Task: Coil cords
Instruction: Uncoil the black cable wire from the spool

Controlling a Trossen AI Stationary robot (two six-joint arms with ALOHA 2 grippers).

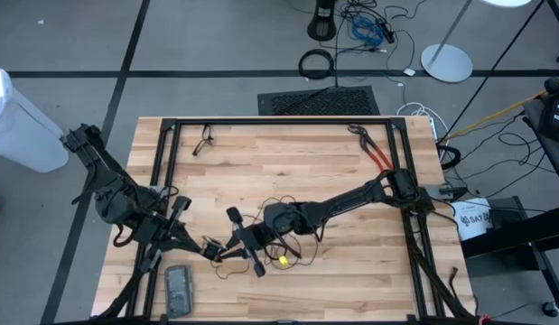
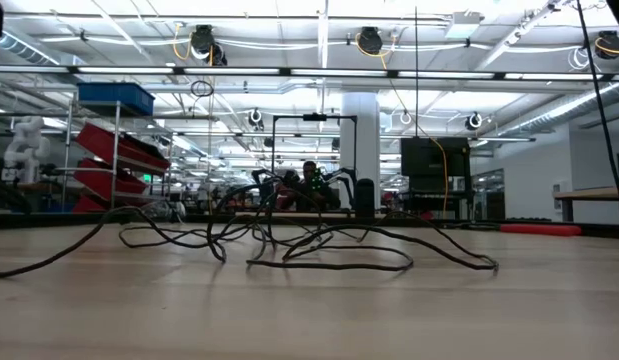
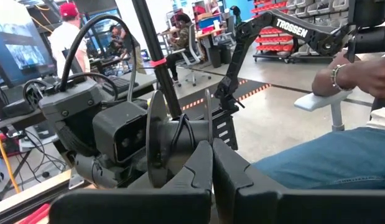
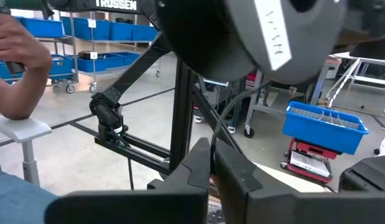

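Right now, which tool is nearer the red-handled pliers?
Right. The right tool is mid-table; the red-handled pliers lie near the right arm's base. The left tool sits a bit farther toward the left side.

Both arms reach high over the table's front middle, their grippers nearly meeting. The left gripper [image 1: 213,250] points rightward, fingers [image 3: 198,168] pressed together; the right gripper [image 1: 246,242] faces it, fingers [image 4: 232,165] likewise closed.

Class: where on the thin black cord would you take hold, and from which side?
Grip a raised loop of the cord, not its flat runs. In the low view several loops arch clear off the table, so fingers coming from above could probably close around one strand.
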